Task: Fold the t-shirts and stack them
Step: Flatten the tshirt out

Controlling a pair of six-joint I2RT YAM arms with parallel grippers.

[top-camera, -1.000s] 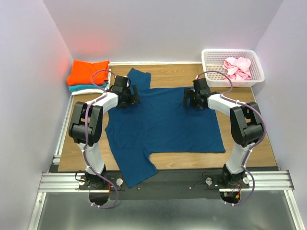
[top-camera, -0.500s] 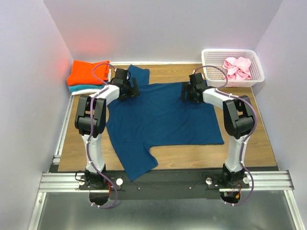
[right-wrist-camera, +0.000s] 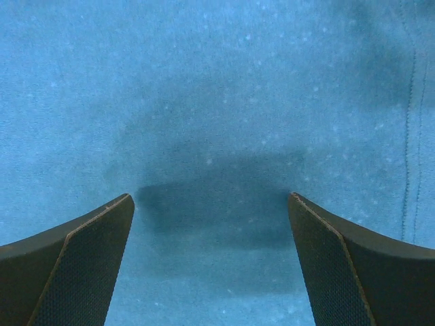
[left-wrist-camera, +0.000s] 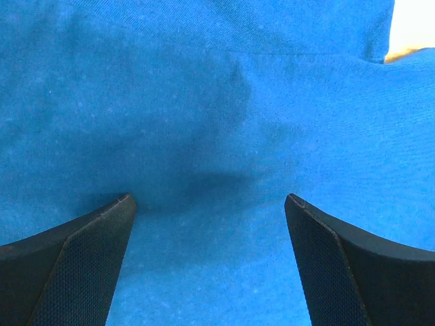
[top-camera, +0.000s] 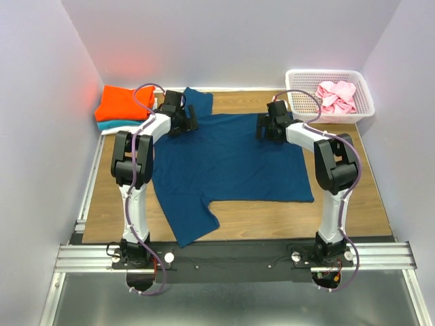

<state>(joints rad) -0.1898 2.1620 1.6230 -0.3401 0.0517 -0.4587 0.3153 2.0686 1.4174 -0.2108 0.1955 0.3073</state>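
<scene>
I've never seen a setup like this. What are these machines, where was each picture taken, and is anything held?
Those are two robot arms bolted at the near edge of a wooden table. The wide picture looks down from above and behind them. The two close-ups come from a camera on each wrist, so the dark wedges are that arm's own fingers. A blue t-shirt lies spread out. Far left is a folded pile, an orange t-shirt over a teal one. Far right, a white basket holds a crumpled pink t-shirt. The left gripper and right gripper are open over the blue shirt; nothing is held.
</scene>
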